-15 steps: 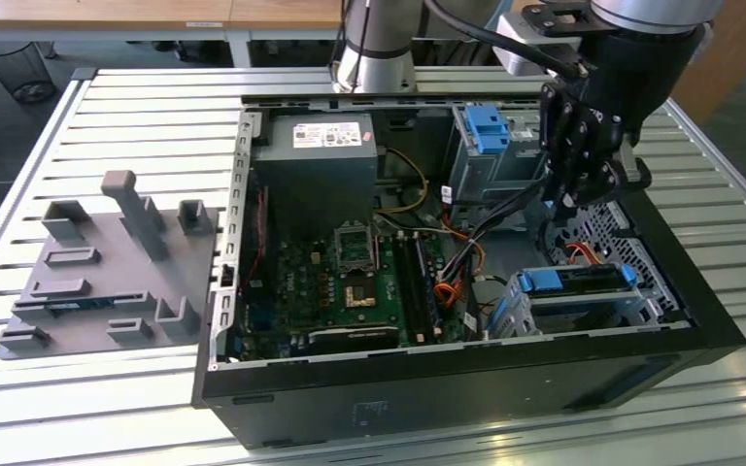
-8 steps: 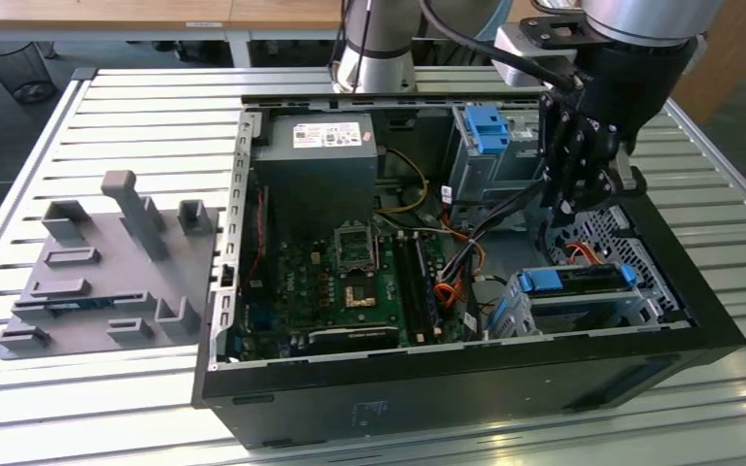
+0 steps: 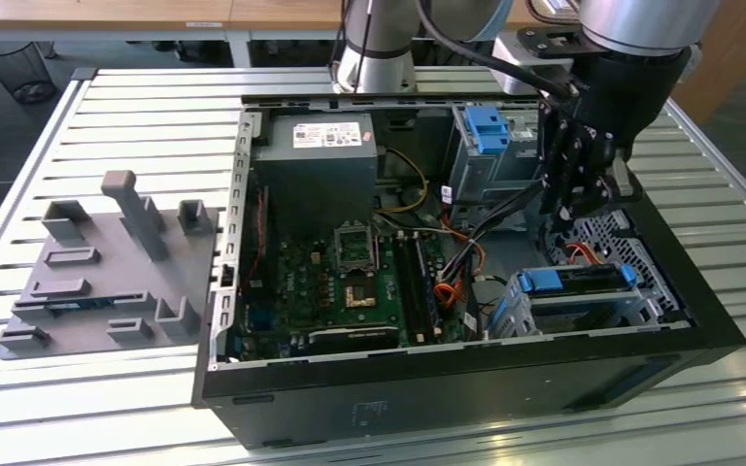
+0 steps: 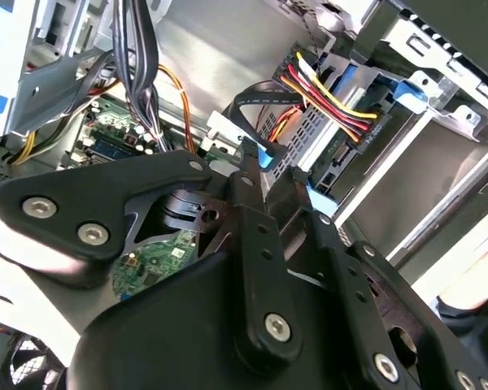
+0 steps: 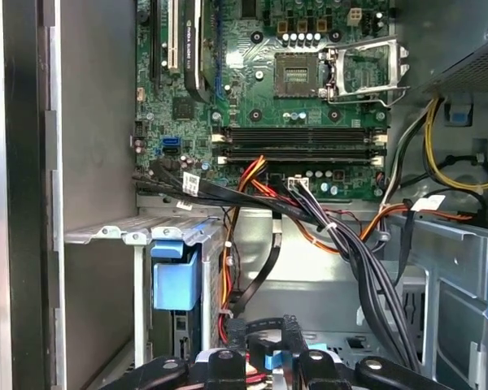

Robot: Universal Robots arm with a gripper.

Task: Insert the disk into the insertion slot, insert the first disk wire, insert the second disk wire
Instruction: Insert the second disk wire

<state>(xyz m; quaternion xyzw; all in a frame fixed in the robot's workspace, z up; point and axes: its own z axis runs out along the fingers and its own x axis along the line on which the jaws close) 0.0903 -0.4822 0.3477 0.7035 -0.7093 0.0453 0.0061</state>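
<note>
The disk [image 3: 578,279] sits inside the insertion slot [image 3: 606,309], in the corner of the open computer case [image 3: 477,374] toward the exterior view's right. It stands on edge. Its long side runs across, from the exterior view's left to right, and its bright blue carrier faces up. A red wire [image 3: 578,254] curls just above it.

The hand [image 3: 590,189] hangs inside the case, just above the disk and the slot. In the second wrist view its black fingers [image 4: 252,175] are open around a small blue plug [image 4: 265,156] at the end of a flat black wire [image 4: 264,96]. A bundle of red, yellow and black wires [image 4: 333,101] runs to the slot beside it.

The white label [image 3: 325,135] on the grey power box has writing, but it is too small to read. The case rests on a slatted worktop [image 3: 127,116], next to a grey holder [image 3: 101,277].
</note>
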